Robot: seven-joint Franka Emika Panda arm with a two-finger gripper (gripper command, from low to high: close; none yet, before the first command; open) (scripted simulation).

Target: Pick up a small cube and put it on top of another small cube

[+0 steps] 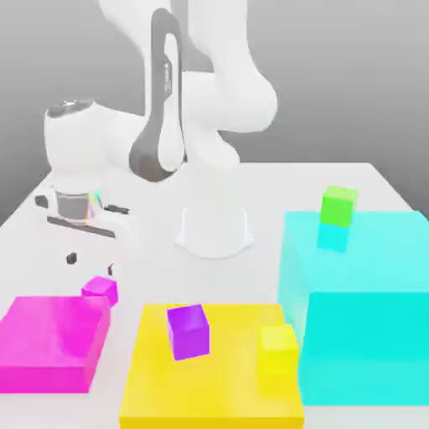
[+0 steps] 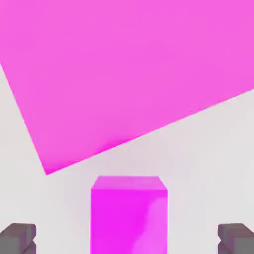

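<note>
magenta-pink and glossy, the small cube [image 2: 128,213] sits on the white table [image 2: 208,149] directly below the gripper [image 1: 90,262], centred between its wide-spread fingers [image 2: 19,237]. that spacing suits a straight descent. the flat magenta block [image 2: 124,69] lies just beyond.

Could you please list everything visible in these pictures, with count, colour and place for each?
tiny glossy magenta-pink cube: one, bright magenta, on the table at the far corner of the magenta block.
big flat magenta block: one, magenta, at the exterior view's left.
flat yellow block: one, yellow, front middle.
dark purple cube: one, purple, on the yellow block.
small yellow cube: one, yellow, on the yellow block's right side.
large cyan block: one, cyan, at the exterior view's right.
small green cube: one, green, on the cyan block's far part.
white table: one, white, underneath everything.
white robot arm: one, white, base mid-table.
fingers: two, dark grey, spread either side of the magenta-pink cube.
</note>
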